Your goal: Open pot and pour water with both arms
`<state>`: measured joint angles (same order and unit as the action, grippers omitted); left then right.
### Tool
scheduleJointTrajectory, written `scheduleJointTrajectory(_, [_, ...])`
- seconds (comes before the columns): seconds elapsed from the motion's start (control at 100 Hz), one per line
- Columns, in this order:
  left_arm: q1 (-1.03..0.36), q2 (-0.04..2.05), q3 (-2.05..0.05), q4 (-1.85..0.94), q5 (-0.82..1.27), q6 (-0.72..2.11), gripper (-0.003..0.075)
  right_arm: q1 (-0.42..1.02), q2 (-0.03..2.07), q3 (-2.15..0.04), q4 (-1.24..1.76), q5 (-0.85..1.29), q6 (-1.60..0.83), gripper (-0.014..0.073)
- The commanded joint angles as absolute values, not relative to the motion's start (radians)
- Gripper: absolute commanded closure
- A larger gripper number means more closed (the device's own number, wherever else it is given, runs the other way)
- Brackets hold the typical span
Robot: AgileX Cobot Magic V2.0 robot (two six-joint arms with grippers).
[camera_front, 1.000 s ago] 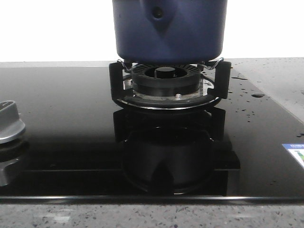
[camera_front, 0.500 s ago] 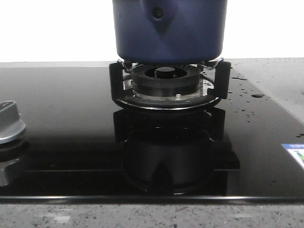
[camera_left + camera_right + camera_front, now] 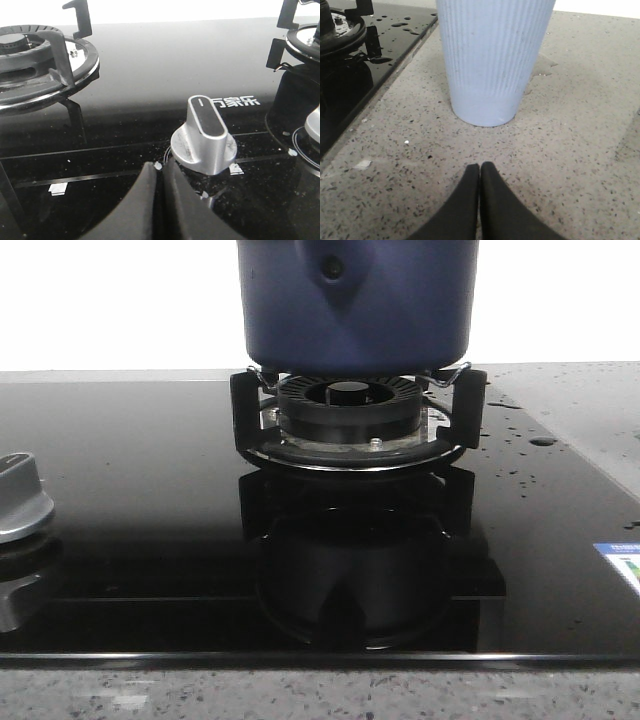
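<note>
Front view: blue pot (image 3: 356, 302) sits on the burner grate (image 3: 358, 425) of a black glass cooktop (image 3: 130, 500). The pot's top is cut off by the frame, so lid on or off cannot be told. Water droplets (image 3: 510, 430) lie on the glass to the right of the burner. A silver knob (image 3: 20, 498) sits at the left edge.

Left wrist view: left gripper (image 3: 161, 172) hangs low over the cooktop, fingers pressed together, nothing between them. Its tips sit just beside a silver control knob (image 3: 204, 137); whether they touch its base cannot be told. An unoccupied burner (image 3: 35, 62) is well apart.

Right wrist view: right gripper (image 3: 479, 175) is likewise closed tip to tip and empty, low over the speckled stone counter (image 3: 560, 150). A ribbed pale blue cup (image 3: 490, 55) stands upright on the counter near the gripper, beside the cooktop edge, not touched.

Judgement: neither arm holds pot or cup. With both arms parked, the cup standing and spilled drops nearby, this fits either a stage ahead of lid removal or one after pouring; the pictures do not settle which. Any grasp to come would call for spreading the fingers.
</note>
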<state>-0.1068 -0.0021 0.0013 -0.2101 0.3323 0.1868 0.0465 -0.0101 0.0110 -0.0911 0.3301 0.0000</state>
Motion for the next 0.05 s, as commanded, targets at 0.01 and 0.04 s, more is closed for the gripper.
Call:
scheduleJointTrajectory(0.01, [-0.105,-0.034,0.047,-0.224,0.290,0.177,0.0740,0.039,-0.029,0.039,-0.094,0.319,-0.006,0.0659])
scheduleJointTrajectory(0.04, [-0.105,-0.034,0.047,-0.224,0.290,0.177,0.0741,0.039,-0.029,0.039,-0.094,0.319,-0.006,0.0659])
